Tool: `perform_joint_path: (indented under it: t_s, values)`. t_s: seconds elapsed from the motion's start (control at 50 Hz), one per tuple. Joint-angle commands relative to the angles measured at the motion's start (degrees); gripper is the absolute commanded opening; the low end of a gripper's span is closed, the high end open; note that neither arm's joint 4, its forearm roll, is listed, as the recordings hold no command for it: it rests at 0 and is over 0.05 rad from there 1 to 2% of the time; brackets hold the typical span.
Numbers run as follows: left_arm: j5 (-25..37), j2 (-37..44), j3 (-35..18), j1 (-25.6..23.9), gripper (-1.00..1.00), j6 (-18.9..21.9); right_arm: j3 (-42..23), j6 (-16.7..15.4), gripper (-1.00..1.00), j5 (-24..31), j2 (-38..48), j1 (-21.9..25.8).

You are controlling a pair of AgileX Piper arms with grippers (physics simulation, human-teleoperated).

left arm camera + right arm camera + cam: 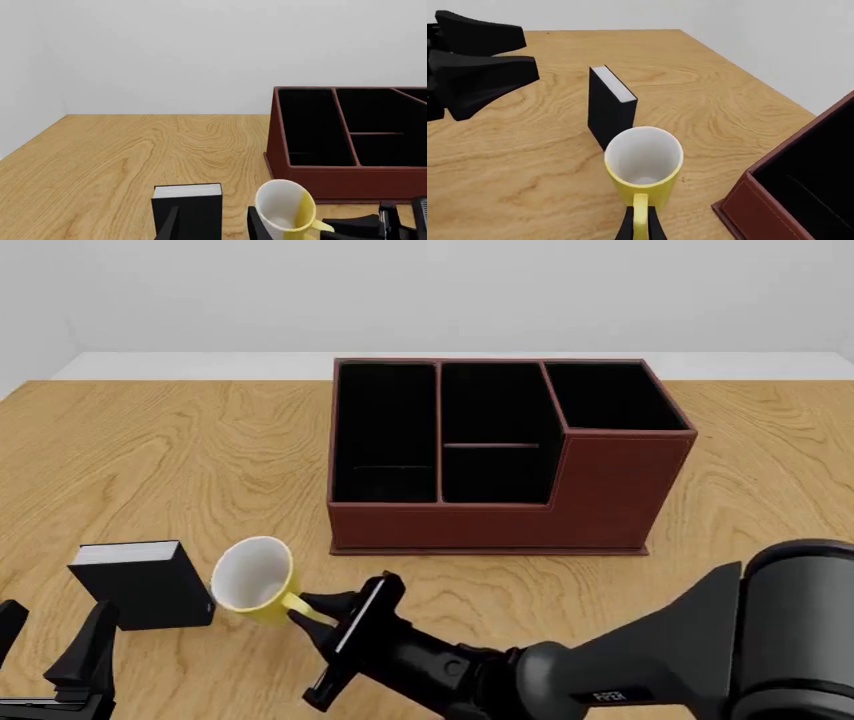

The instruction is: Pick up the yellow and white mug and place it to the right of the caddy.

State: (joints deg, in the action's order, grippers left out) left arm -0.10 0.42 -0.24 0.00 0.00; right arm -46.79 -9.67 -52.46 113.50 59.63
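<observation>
mug first: the yellow and white mug [254,578] lies tipped, its white mouth facing up and toward the left, just beside the small black book [144,583] and to the front left of the caddy [501,455]. whether its side rests on the table [160,450] or is already a little raised i cannot tell. its yellow loop handle [639,212] points toward the right arm, and in the right wrist view the right pincer [350,625] is clenched on that handle, a finger on each side.

judgement for the step in hand: a handle grip is thin, so the mug may swing or twist about it. lift slowly and straight up until the mug stands clear of the book, then carry it across the front of the caddy, high enough or far enough forward to miss the stepped front wall. the target is the bare table to the right of the caddy's taller end; lower the mug near that wall but apart from it, let the base settle upright before loosening the fingers, and draw back along the handle's line so it is not dragged over.

the left pincer [54,665] hangs released near the front left edge, close to the book, holding nothing. it is best kept there, out of the carry path.
</observation>
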Motion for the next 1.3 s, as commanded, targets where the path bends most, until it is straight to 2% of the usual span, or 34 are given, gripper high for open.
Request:
perform_joint_path:
  t_s: [0.02,0.46,0.5,0.52,0.76,0.78,0.8,0.82,0.84,0.86,0.9,1.08,1.2,1.3]
  values:
    - [0.0,0.0,0.0,0.0,1.00,0.0,1.9,-0.7,-1.00,-0.8,-3.4,0.0]
    - [0.0,0.0,0.0,0.0,1.00,0.0,6.6,-1.7,-1.00,-0.7,-13.4,-0.9]
    - [0.0,0.0,0.0,0.0,1.00,0.0,6.7,1.0,-1.00,0.9,-14.9,-1.4]
    - [0.0,0.0,0.0,0.0,1.00,0.0,6.4,1.3,-1.00,1.7,-15.1,-1.5]
    - [0.0,0.0,0.0,0.0,1.00,0.0,8.1,-0.5,-1.00,3.1,-22.1,-1.7]
    - [0.0,0.0,0.0,0.0,1.00,0.0,8.0,0.0,-1.00,3.5,-22.6,-1.8]
    - [0.0,0.0,0.0,0.0,1.00,0.0,7.3,5.1,-1.00,6.0,-23.4,-2.2]
    - [0.0,0.0,0.0,0.0,1.00,0.0,7.4,5.3,-1.00,6.1,-23.8,-2.3]
    - [0.0,0.0,0.0,0.0,1.00,0.0,8.2,1.0,-1.00,4.4,-24.1,-2.2]
    - [0.0,0.0,0.0,0.0,1.00,0.0,8.2,0.6,-1.00,4.3,-24.3,-2.2]
    - [0.0,0.0,0.0,0.0,1.00,0.0,8.0,2.0,-1.00,5.5,-25.3,-2.1]
    - [0.0,0.0,0.0,0.0,1.00,0.0,8.5,0.3,-1.00,8.0,-30.7,-4.0]
    - [0.0,0.0,0.0,0.0,1.00,0.0,11.2,0.8,-1.00,7.4,-35.9,-6.6]
    - [0.0,0.0,0.0,0.0,1.00,0.0,10.6,0.3,-1.00,9.2,-37.1,-6.4]
